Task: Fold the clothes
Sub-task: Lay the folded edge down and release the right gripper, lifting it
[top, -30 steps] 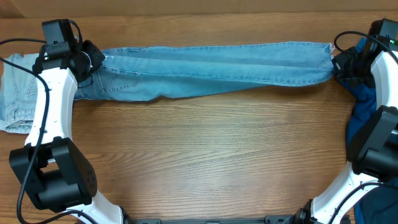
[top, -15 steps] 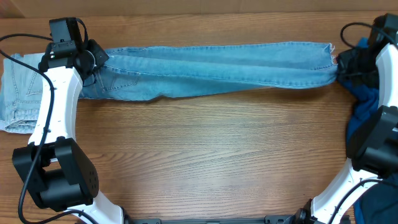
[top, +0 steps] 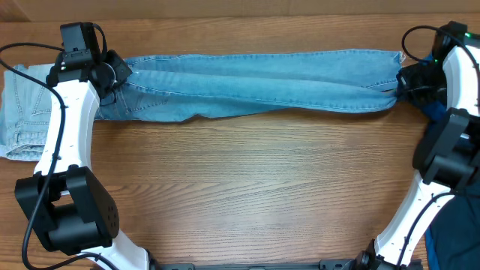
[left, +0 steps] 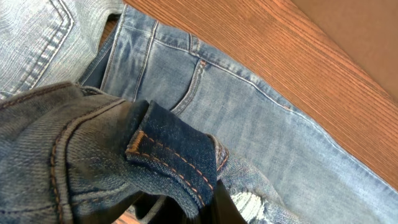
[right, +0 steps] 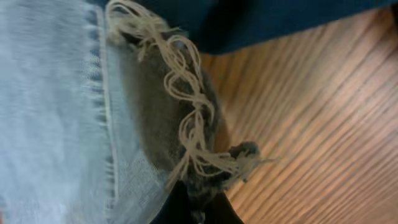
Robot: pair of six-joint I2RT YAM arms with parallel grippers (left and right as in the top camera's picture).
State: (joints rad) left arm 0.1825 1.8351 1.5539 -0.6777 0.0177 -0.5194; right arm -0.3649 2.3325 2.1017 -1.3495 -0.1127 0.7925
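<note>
Denim jeans (top: 255,82) stretched along worktop (top: 247,187), pinched at waistband by left fingers (left: 222,208), at frayed hem by right fingers (right: 186,211). Keep taut, lay hem back over the other leg's hem.

I can see left jaw tips, pinching jeans (left: 168,155) waistband. Right wrist view blurry. Pale jeans (top: 19,112) cropped at left edge; blue top (top: 427,111) mostly behind right arm (top: 457,135).
</note>
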